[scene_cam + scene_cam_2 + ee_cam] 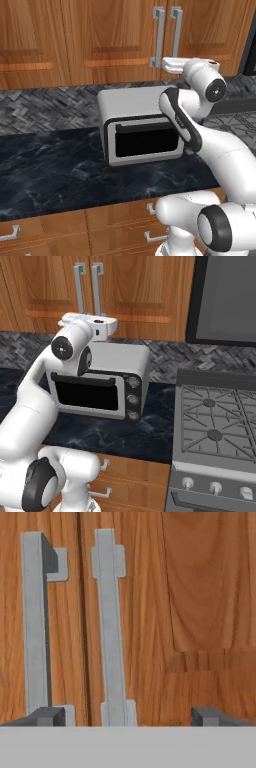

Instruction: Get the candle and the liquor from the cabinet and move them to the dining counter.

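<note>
Fingertips (47,716) sit at the bottom edge of the hand view, spread wide, nothing between them: claw (129,717) fully open and empty, facing the cabinet (200,587) doors close up. Two grey bar handles run vertically; right-door handle (111,627) sits centre-left of frame, left-door handle (35,622) at far left, door seam between them

Step in hand: opening the cabinet. Doors look shut in every view, so candle and liquor are presumably inside, can't see either. Next move, my read: shift the claw so the right-door handle sits between the tips, close on it, pull out along the door's arc

View differences: left base view shows the hand up at the handle bottoms, upper right of frame, above a toaster oven (137,127) on the dark marble surface (45,170). Right base view adds a stove (220,426) lower right and a dark panel (225,296) upper right. Hand view alone gives the tip-to-handle alignment
</note>
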### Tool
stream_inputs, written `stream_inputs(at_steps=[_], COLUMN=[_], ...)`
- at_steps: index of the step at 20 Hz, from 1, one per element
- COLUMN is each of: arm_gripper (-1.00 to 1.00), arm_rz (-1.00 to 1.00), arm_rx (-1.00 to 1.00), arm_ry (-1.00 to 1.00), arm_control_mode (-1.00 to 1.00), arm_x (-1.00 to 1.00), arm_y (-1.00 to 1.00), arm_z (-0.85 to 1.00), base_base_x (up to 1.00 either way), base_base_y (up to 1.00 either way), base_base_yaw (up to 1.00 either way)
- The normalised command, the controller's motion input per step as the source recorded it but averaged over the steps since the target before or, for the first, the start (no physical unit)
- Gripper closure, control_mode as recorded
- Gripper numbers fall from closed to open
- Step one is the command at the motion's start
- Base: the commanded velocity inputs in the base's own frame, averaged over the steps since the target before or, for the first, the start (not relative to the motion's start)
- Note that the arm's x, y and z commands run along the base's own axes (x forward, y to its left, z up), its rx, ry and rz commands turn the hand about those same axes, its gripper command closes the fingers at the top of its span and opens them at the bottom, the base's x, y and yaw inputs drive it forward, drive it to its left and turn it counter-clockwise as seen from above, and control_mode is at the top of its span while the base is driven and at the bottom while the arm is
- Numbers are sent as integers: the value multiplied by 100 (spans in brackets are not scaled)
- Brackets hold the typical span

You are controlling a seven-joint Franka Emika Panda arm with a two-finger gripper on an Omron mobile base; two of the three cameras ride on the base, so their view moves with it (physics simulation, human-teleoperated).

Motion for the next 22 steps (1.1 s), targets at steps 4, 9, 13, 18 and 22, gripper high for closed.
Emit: stream_inputs(at_steps=[4,9,13,18,22], arm_gripper=[-100,-100,-100,-100,-100], arm_rz=[-1,0,0,0,0], arm_rx=[3,0,0,0,-1], arm_ry=[-2,0,0,0,0], arm_control_mode=[-100,-100,-100,-100,-100], arm_x=[31,26,20,22,32], arm_y=[-1,0,7,2,8], arm_z=[1,1,2,3,2], base_base_x=[0,0,0,0,0], base_base_y=[0,0,0,0,0], base_base_yaw=[0,0,0,0,0])
